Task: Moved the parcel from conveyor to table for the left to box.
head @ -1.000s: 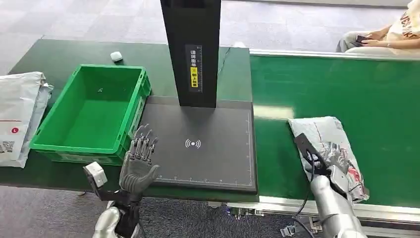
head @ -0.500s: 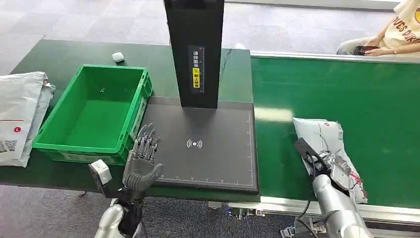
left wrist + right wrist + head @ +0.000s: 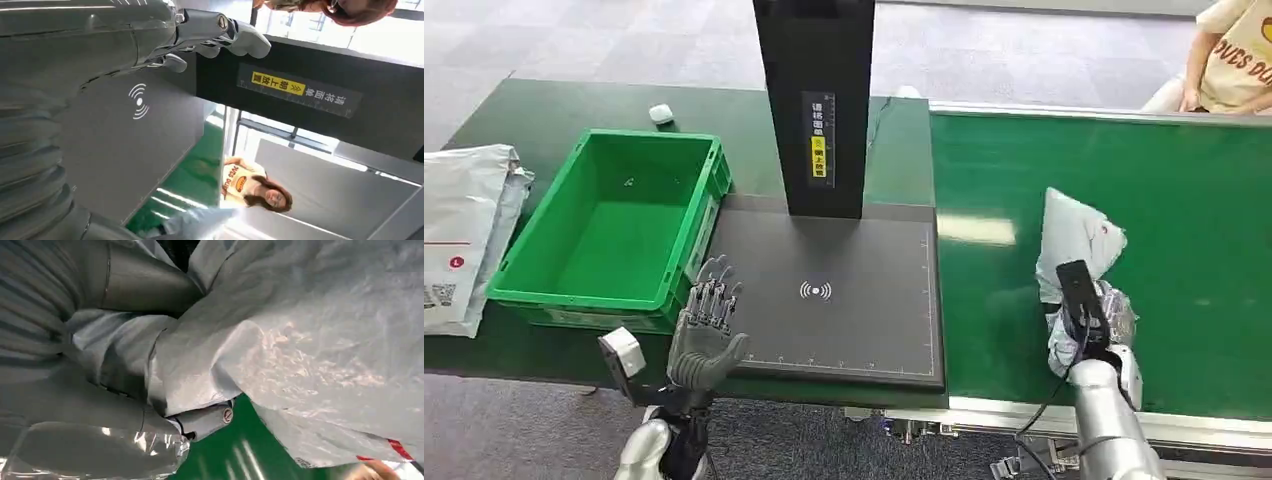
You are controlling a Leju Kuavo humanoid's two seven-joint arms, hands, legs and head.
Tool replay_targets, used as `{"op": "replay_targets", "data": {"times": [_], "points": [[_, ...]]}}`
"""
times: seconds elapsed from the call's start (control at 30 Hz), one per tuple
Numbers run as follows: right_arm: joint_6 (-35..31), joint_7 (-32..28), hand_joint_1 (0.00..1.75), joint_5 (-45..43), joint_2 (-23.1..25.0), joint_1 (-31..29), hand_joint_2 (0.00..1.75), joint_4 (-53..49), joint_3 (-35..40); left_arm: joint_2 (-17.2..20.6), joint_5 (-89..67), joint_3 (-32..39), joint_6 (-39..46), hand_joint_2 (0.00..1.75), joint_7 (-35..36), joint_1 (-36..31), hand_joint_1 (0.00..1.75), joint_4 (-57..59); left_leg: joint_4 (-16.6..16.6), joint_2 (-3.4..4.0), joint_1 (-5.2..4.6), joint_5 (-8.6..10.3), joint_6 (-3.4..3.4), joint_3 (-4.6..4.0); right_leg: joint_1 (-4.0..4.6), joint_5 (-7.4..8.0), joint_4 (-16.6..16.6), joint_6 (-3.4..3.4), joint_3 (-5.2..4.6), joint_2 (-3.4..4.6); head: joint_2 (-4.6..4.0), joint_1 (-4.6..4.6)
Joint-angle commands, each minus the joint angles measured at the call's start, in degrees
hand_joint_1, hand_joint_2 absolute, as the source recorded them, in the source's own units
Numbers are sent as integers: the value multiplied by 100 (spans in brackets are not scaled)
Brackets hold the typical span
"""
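Head view: a crumpled grey plastic mailer parcel (image 3: 1076, 240) stands bunched up above the smooth green conveyor belt (image 3: 1184, 200) at 3 o'clock, clamped in the right hand (image 3: 1092, 325). The left hand (image 3: 708, 330), fingers spread and holding nothing, hovers at 7 o'clock by the matte black scanner pad (image 3: 844, 300) and a rigid green plastic crate (image 3: 614, 225).

Left wrist view: spread fingers (image 3: 220, 30) over the pad.

Right wrist view: fingers (image 3: 205, 420) wrapped in wrinkled film.

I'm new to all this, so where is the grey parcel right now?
In the head view the parcel is on the right, gripped by the robot's right hand and standing up above the green conveyor belt, right of the black scanner pad.
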Motion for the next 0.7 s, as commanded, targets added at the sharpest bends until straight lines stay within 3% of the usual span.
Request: {"op": "replay_targets", "data": {"times": [0.03,0.1,0.13,0.17,0.23,0.33,0.4,0.47,0.57,0.7], "points": [[177,-1199,175,-2212,581,515,175,-1563,-987,129,-21,-112,-46,175,-38,-218,0,243,-7,-1,1,-1,-4,7,2,-3,-5,-7,7,-4,0,4],[189,-1178,175,-2276,566,573,175,-1668,-925,125,-15,-119,-51,175,-50,-239,0,281,-6,5,0,-2,-4,6,1,-4,-4,-6,6,2,0,2],[300,-1368,175,-2760,656,621,175,-1888,-1002,131,-9,-130,-45,175,-94,-270,0,333,-5,2,0,-2,-3,1,0,-3,-3,-4,2,1,0,4],[370,-1726,175,-3184,717,709,175,-2185,-872,138,-1,-148,-12,175,-155,-302,0,392,-7,5,-1,-3,-5,6,0,-3,-4,-7,4,2,0,2],[479,-1908,175,-3184,724,860,175,-2648,-305,154,21,-158,49,175,-227,-315,0,432,-11,5,-2,-3,-7,9,-2,-3,-6,-9,6,2,0,4],[667,-2176,175,-2094,630,891,175,-3214,1190,211,53,-178,54,175,-303,-348,0,442,-7,21,-2,-6,-6,3,-2,-1,-1,-9,-6,19,0,2],[639,-1943,175,-1677,714,801,175,-3317,1704,230,67,-190,43,175,-324,-398,0,479,-5,52,-3,-10,-7,0,-3,5,6,-11,-17,50,0,4],[687,-2241,175,-868,447,624,175,-3386,2739,254,86,-247,14,175,-347,-467,0,519,-11,58,-1,-10,-11,9,-1,7,4,-15,-15,61,0,2],[564,-2204,175,-314,233,362,175,-3425,3897,280,136,-285,36,175,-335,-487,0,520,-7,55,-2,-6,-11,4,1,6,7,-12,-20,59,0,4],[513,-2073,175,-19,44,299,175,-3338,4648,347,173,-313,46,175,-360,-358,0,443,-9,44,7,-4,-11,7,7,4,2,-9,-10,46,0,2]]}}
